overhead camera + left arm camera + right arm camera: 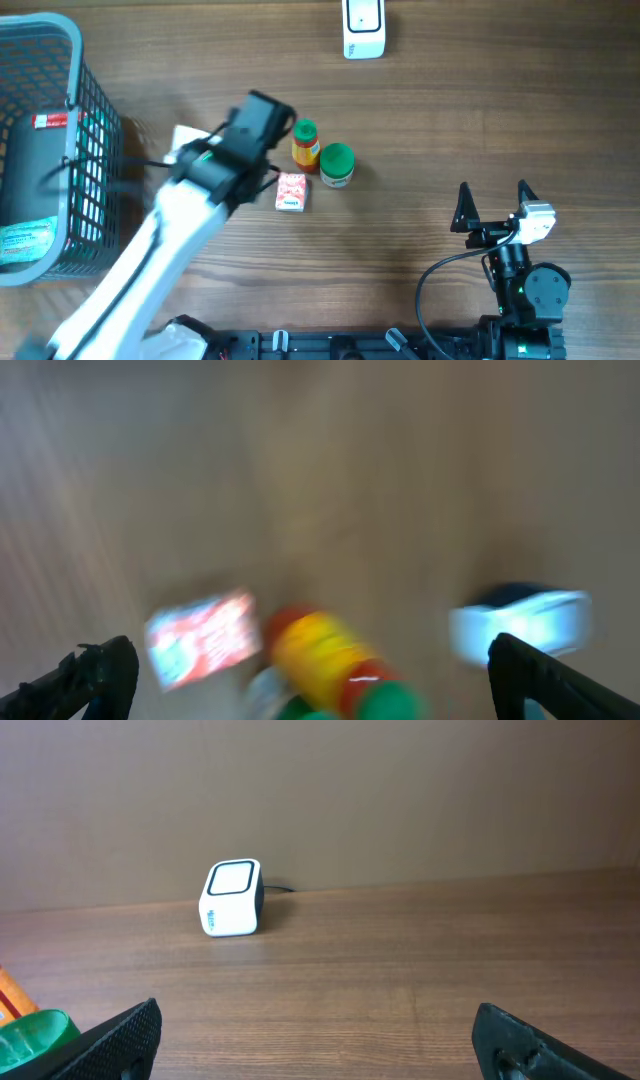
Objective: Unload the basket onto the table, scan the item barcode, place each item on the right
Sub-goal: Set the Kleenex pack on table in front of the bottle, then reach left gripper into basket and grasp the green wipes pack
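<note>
So, left gripper: jaws spread wide, nothing pinched; hangs above the centre of the table, just left of the bottle in the overhead view
left wrist view: smeared by blur; box, bottle and scanner show only as colour blobs
right gripper: spread wide too, empty, at the right near the front edge, well apart from the items
bottle: red, yellow label, green cap, table centre; touching the left gripper or not, cannot tell
jar: green lid, upright, just right of the bottle, looks to be touching it
box: small, red and white, lying flat just in front of the bottle
scanner: white with a dark window, at the far edge, well apart from the three items; window faces the right wrist camera
basket: grey mesh, far left, holds a small red packet and a teal-green one
white part at the left gripper: its own wrist camera
</note>
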